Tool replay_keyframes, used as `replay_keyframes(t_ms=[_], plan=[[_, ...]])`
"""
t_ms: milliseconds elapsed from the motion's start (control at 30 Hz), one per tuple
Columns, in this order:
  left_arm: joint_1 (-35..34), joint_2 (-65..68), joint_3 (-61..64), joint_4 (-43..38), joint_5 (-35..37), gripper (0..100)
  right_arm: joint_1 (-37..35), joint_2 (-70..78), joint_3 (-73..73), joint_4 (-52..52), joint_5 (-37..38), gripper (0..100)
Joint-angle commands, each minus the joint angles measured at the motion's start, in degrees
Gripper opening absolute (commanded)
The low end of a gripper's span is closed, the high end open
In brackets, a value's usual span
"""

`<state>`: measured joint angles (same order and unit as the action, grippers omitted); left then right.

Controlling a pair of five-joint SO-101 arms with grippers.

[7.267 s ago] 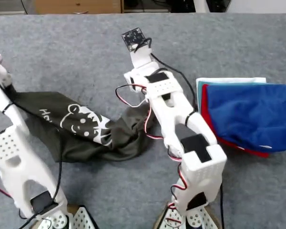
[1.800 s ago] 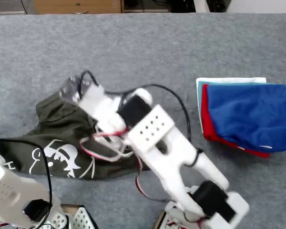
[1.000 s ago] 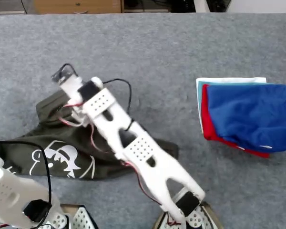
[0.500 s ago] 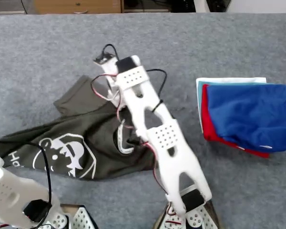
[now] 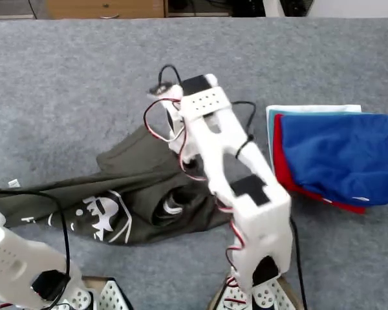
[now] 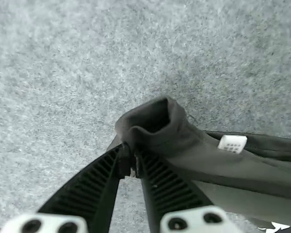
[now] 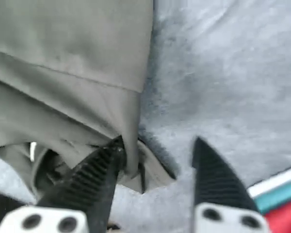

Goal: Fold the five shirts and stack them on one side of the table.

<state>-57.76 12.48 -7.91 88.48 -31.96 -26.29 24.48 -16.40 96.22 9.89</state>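
Olive shirt (image 5: pixel 126 194) lies creased on counter (image 5: pixel 84 77): L tool (image 6: pixel 131 165) clamped on shirt edge nr white tag (image 6: pixel 232 143), R tool (image 7: pixel 159 145) jaws apart at opposite hem, one finger against fabric; folded stack (image 5: pixel 336 155) well apart from shirt.

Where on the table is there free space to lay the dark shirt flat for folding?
The far strip of the table, beyond the dark shirt and the folded stack, is bare. So is the near right corner, in front of the stack. The middle is crowded: the right arm stands over the shirt.
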Motion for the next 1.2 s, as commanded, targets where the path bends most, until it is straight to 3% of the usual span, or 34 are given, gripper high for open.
replay_keyframes(t_ms=[0, 167, 333, 567, 767, 967, 1167], plan=[[-0.18, -0.57, -0.18, 0.09, -0.62, 2, 1.45, -5.49, -3.21, -2.81, 1.41, 30.3], [0.00, -0.48, -0.18, -0.18, -0.62, 2, -0.40, 2.07, -18.07, -2.64, 2.02, 30.4], [-0.09, -0.48, -0.26, -0.26, -0.62, 2, -0.75, 14.11, -39.96, 5.80, 2.37, 30.4], [0.53, -0.48, -0.18, -0.18, -0.44, 2, -4.88, 30.64, -61.32, 3.78, 2.46, 28.5], [1.14, -0.48, -0.09, 0.09, -0.26, 2, -8.31, 41.63, -66.59, -1.14, 1.93, 14.0], [0.79, -0.48, 2.64, 0.00, -0.26, 2, -7.96, 42.68, -66.68, -3.52, -1.93, 23.7], [0.70, -0.84, 5.80, -0.35, -0.26, 2, -7.96, 43.03, -64.22, -6.59, -2.46, 24.1]])
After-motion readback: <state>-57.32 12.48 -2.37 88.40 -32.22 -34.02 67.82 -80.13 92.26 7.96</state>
